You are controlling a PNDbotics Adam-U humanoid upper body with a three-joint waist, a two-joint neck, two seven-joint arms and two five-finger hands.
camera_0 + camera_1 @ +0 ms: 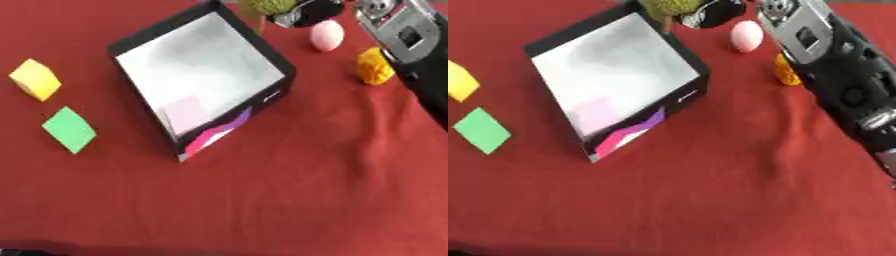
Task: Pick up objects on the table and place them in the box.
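Note:
A black box (278, 64) with a pale inside stands askew on the red cloth. A faint pink patch (185, 112) shows on its floor near the front wall. My right hand (715, 12) reaches in from the right at the top edge, just past the box's far corner. Its dark fingers are curled on a green fuzzy object with a brownish stem (668, 9). A pink egg shape (326, 35) and a yellow-orange object (374, 66) lie right of the box, beside my forearm (802, 32). A yellow cube (35, 79) and a green cube (69, 129) lie to its left.
The red cloth (289, 200) covers the whole table, with soft wrinkles to the right of the box. The box's front side carries magenta and purple print (214, 135). A dark sliver shows at the lower left edge (17, 252).

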